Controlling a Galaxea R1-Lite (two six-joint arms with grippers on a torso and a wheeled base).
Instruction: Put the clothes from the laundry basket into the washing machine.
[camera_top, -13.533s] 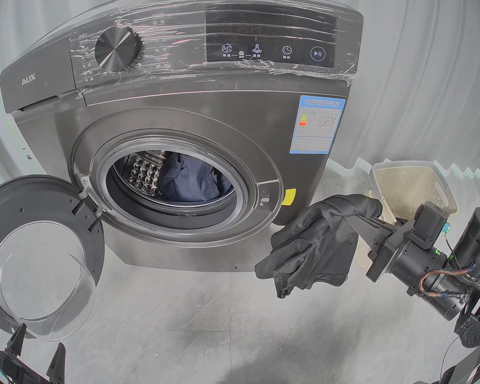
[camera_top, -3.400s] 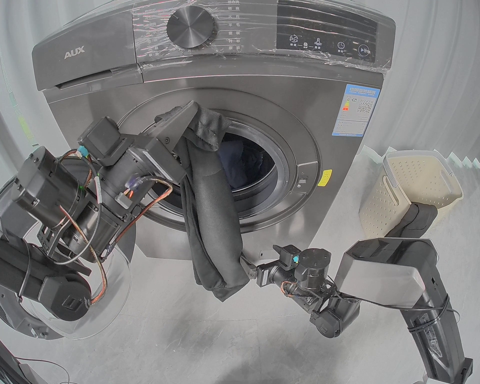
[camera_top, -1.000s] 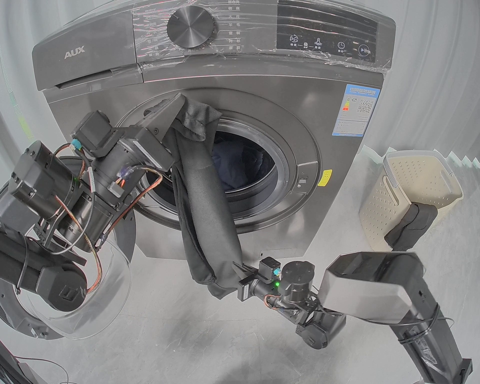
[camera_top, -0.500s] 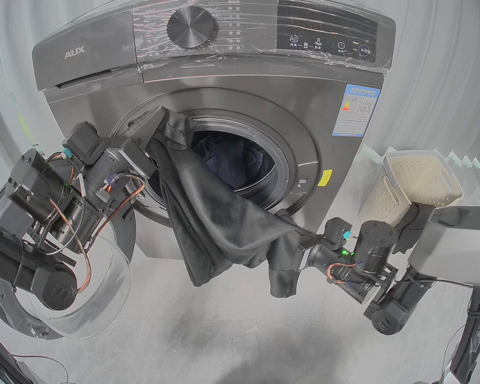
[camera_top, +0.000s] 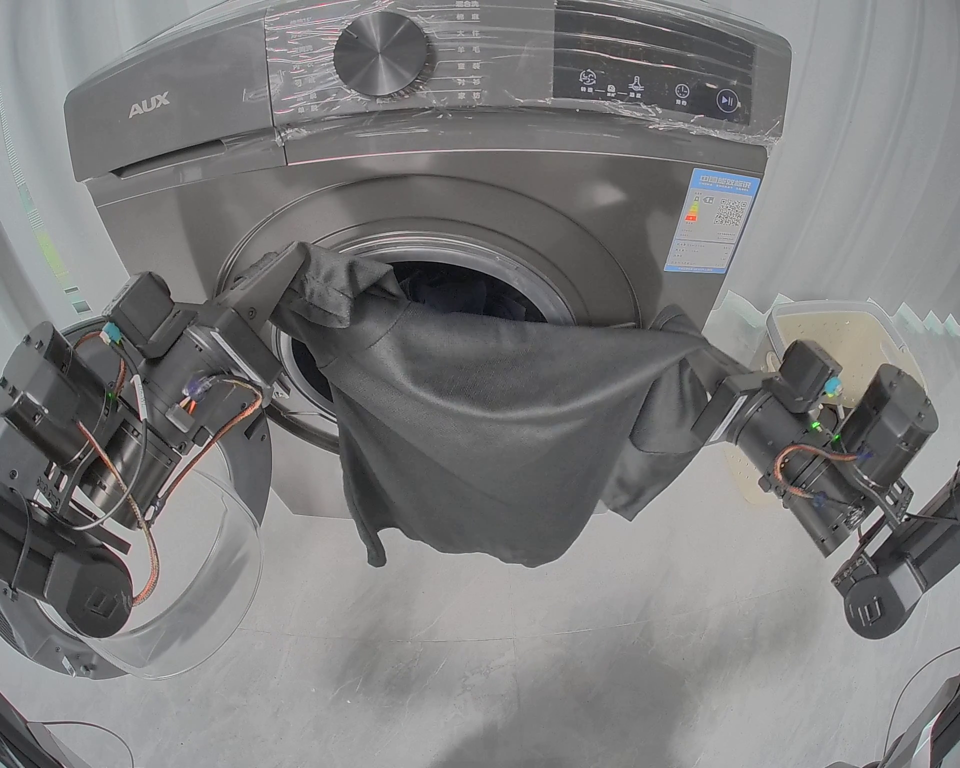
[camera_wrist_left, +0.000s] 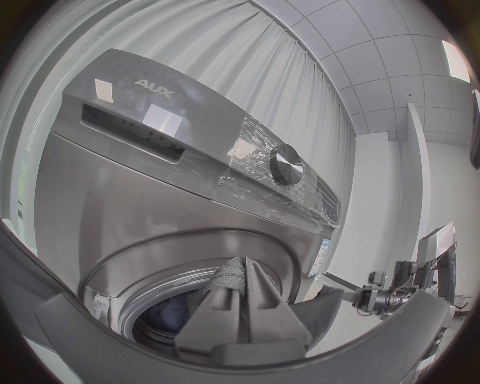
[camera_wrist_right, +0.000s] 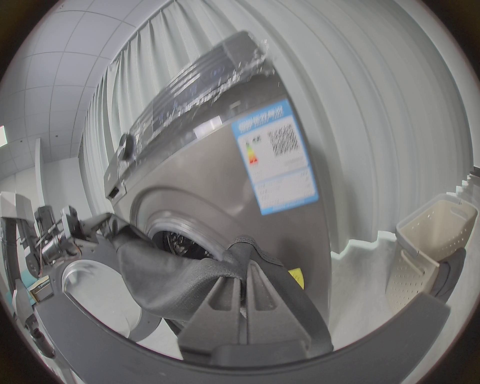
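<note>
Got a dark grey soft fabric garment (camera_top: 480, 430) spread wide right across the round drum opening (camera_top: 455, 285) of the grey metal front-loading washing machine (camera_top: 430, 170). Clenched on one top corner with the left hand (camera_top: 285, 270), out at the left edge of the opening. Clenched just as hard on the opposite end with the right hand (camera_top: 700, 385), over at the right edge. Same story from both wrist cameras, with cloth bunched between pressed-together fingers (camera_wrist_left: 227, 300).

Pretty sure about the reason for the stretch: flattening out the lump and lining the top edge up with the opening, instead of shoving in a dangling wad. Hangs below that edge as a loose sheet, well off the floor (camera_top: 480, 650), covering most of the lower opening. Not inside yet. Touching the machine front or just off it? Can't tell.

Already some dark blue clothes (camera_wrist_left: 167, 312) lying in the drum, far behind the sheet. Also there: a cream perforated plastic laundry basket (camera_top: 870, 335) on the floor right of the machine, close by the right arm. Round glass door (camera_top: 190, 590) swung open at the near left, clear of both arms.

Best guess for next: push both hands forward into the opening, then let go inside. Main worry: leaving that hanging hem draped outside over the rim.
</note>
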